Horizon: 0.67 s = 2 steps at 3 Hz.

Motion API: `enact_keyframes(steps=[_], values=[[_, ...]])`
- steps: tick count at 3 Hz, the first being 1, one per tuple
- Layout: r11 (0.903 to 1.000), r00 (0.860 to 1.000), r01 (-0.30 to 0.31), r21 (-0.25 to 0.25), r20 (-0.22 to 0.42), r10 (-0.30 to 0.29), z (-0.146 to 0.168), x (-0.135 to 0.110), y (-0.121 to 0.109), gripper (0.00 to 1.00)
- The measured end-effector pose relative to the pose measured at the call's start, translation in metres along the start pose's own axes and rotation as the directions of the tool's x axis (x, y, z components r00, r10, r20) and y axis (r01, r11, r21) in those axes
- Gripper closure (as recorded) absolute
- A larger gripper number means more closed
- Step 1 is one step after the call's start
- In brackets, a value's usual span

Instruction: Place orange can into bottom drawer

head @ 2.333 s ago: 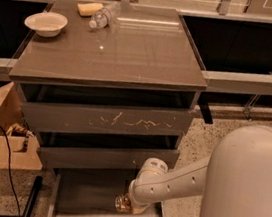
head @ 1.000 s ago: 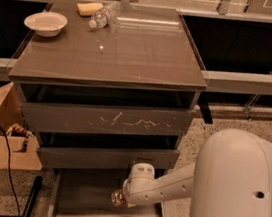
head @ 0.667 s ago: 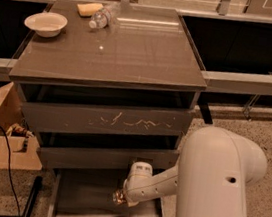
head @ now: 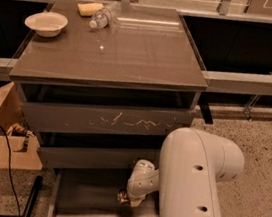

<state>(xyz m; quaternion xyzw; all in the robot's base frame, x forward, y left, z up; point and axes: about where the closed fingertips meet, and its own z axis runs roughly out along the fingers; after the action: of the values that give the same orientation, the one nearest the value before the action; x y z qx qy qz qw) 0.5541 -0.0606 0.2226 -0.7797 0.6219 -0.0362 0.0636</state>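
Observation:
The bottom drawer (head: 85,202) is pulled open below the cabinet, and its flat grey floor shows. My white arm reaches down into it from the right. The gripper (head: 125,199) hangs low inside the drawer near its middle, mostly hidden behind the wrist. The orange can (head: 122,196) shows as a small orange and gold patch at the gripper's tip, just above the drawer floor. The gripper is shut on the can.
The scratched upper drawer (head: 109,119) and the middle drawer (head: 89,157) both stand slightly open above. A white bowl (head: 46,22), a clear water bottle (head: 101,18) and a yellow sponge (head: 89,8) lie on the cabinet top. A cardboard box (head: 3,135) and a black cable stand left of it.
The gripper has moved down with the can, closer to the bottom drawer's floor. The big arm link has swung closer and now fills the lower right.

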Motion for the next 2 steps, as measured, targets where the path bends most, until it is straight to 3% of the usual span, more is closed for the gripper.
enact_keyframes(steps=[2], values=[[0.9999,1.0,0.008,-0.008,-0.001,-0.008,0.0015,-0.0052,0.008,1.0]])
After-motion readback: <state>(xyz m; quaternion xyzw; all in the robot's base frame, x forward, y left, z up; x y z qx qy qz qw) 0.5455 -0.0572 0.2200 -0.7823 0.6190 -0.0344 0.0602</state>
